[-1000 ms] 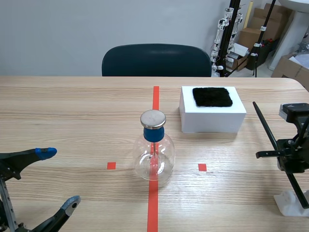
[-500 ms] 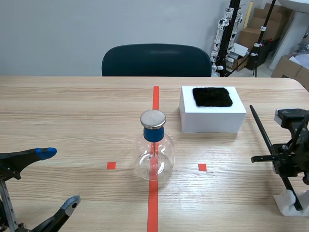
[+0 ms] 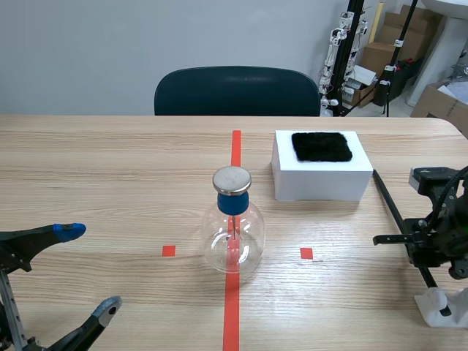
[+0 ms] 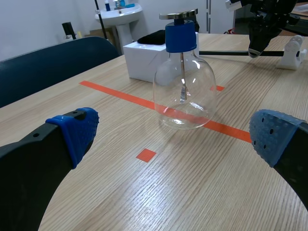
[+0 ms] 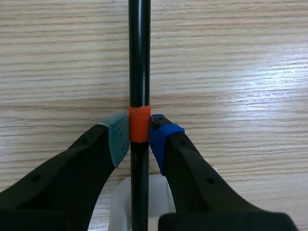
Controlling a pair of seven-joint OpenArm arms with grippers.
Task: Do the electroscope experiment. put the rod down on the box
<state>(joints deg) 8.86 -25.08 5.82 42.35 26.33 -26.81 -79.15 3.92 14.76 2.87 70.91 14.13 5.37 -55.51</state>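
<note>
Your right claw [image 3: 431, 245] edged the rod [image 3: 391, 201] toward the box [image 3: 322, 184].
Pinched on its orange band [image 5: 139, 124], box at ten o'clock: you likely needed to lower it into the white stand, then let go.

Rod [image 5: 139, 57]: glossy black, one orange-red band.
Box [image 3: 320, 186]: plain white; fuzzy black cloth [image 3: 321, 146] on top.
Flask [image 3: 232, 245]: clear glass; blue stopper [image 3: 232, 202]; dull silver disc [image 3: 232, 179].
Stand [image 3: 442, 307]: white.
Right gripper [image 5: 139, 137]: black; one pad [image 5: 118, 137] grey-green, the other blue, both dotted.
Left gripper [image 4: 175, 137]: black; blue dotted pads [image 4: 79, 132].
Table [image 3: 110, 183]: pale wood grain, orange-red tape marks [image 3: 235, 146].
Chair [image 3: 238, 91]: dark teal.
</note>
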